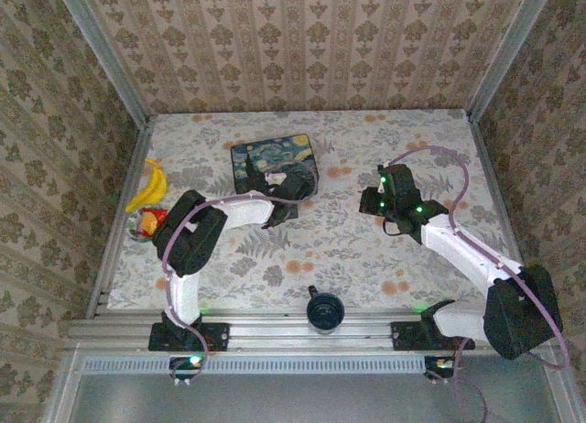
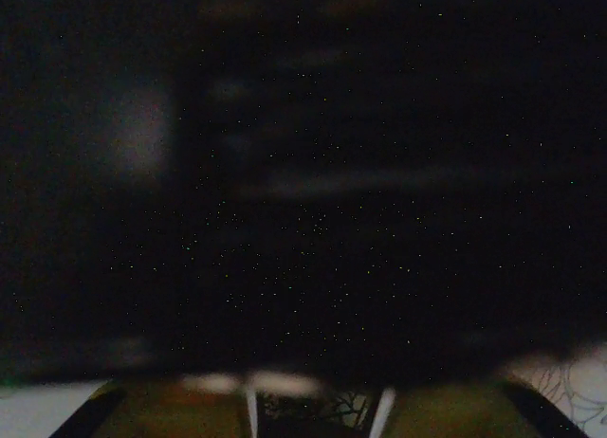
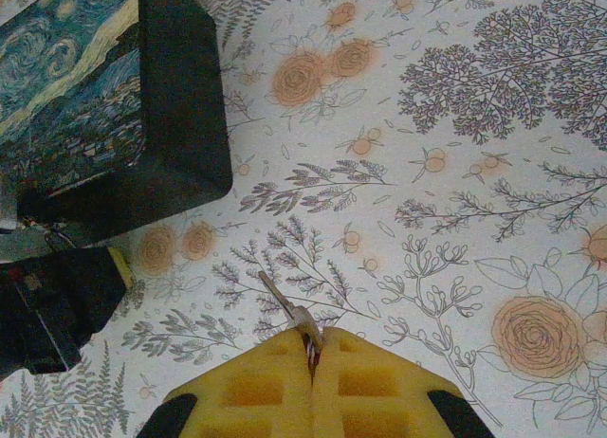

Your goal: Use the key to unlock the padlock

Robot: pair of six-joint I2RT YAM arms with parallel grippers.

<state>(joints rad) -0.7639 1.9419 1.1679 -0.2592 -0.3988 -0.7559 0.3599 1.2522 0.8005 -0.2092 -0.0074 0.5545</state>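
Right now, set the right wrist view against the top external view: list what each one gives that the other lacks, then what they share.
Right wrist: a thin silver key pinched between the right arm's shut yellow jaws, sticking out past the pads. Top external: a banana at the far left and a black round object at the near edge. Shared: the swirly-sky box, the floral tablecloth, and the left arm reaching to that box.

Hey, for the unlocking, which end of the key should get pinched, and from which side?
Probably the head end, from behind, as the right gripper has it now: its yellow pads are shut flat on the key, so the thin silver blade pokes out ahead, free to enter a keyhole.
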